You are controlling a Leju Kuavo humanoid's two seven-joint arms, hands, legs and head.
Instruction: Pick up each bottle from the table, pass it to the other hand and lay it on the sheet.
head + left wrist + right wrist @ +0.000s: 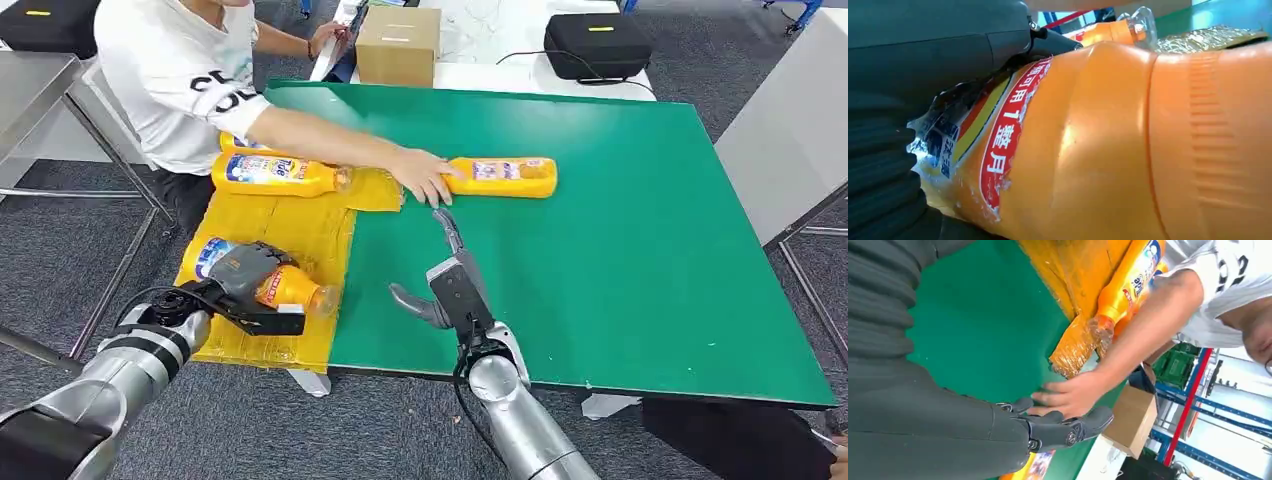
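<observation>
Fingers of the left hand wrap an orange bottle lying on the yellow sheet at the bench's left edge. Right hand hovers over the green bench, fingers spread, holding nothing. Beyond it, a person's hand rests on a 2nd bottle; a 3rd bottle lies on the sheet.

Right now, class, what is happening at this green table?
The robot's left hand holds an orange bottle over the yellow sheet, where another bottle already lies. Its right hand hovers open above the green table. A person's hand rests on a third bottle lying on the table beyond the right hand.
</observation>
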